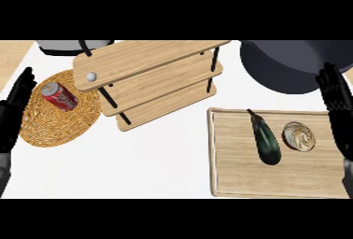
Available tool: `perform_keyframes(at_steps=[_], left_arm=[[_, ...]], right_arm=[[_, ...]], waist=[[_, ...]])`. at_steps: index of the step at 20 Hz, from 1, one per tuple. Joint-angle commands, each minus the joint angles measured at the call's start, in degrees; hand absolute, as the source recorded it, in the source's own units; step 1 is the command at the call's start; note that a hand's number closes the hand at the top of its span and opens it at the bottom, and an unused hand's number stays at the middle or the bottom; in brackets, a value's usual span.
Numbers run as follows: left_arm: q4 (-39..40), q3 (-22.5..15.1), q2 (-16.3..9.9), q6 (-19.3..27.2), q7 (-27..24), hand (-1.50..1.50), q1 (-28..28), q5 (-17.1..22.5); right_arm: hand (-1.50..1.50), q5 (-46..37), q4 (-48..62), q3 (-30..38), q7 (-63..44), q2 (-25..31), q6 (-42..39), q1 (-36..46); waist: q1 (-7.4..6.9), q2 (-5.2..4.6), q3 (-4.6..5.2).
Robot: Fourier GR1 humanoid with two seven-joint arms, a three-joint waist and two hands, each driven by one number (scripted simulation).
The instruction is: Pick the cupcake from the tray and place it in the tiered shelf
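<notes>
The cupcake (299, 136), pale swirled frosting in a tan wrapper, sits on the right half of the wooden tray (234, 182). The wooden tiered shelf (155, 77) with black posts stands at the upper middle, tilted in view. My right hand (338, 100) is open with fingers up at the right edge, just right of the cupcake and not touching it. My left hand (17, 100) is open, fingers up, resting at the left edge.
A dark green eggplant (265, 140) lies on the tray left of the cupcake. A red soda can (59, 96) lies on a woven round mat (55, 123) at left. A small white ball (91, 75) sits on the shelf's top tier. A large dark pot (289, 63) stands at upper right.
</notes>
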State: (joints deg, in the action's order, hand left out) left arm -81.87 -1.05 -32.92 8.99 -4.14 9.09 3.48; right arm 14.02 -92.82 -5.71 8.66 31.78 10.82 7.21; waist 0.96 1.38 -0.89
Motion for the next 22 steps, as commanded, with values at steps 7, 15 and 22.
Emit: perform_keyframes(at_steps=[7, 15, 22], left_arm=[[2.95, -6.75, 9.09, -3.48, 4.34, 0.0, -7.08, 3.73], [-0.63, -13.65, 15.46, -3.05, 6.76, 0.0, -10.88, 1.61], [1.78, -12.18, 15.19, -3.72, 5.77, 0.0, -9.73, 0.25]], right_arm=[[-1.5, -12.45, 15.8, 11.04, -12.28, 21.88, 4.18, -12.34], [-1.5, 7.81, 24.56, 19.04, 3.22, 9.72, -13.85, -10.56], [-1.5, 9.02, 6.67, 17.08, -13.7, 18.51, -20.03, -10.33]], waist=[[3.65, -3.85, 1.96], [-1.03, -1.32, 0.73], [-0.62, -1.15, 0.97]])
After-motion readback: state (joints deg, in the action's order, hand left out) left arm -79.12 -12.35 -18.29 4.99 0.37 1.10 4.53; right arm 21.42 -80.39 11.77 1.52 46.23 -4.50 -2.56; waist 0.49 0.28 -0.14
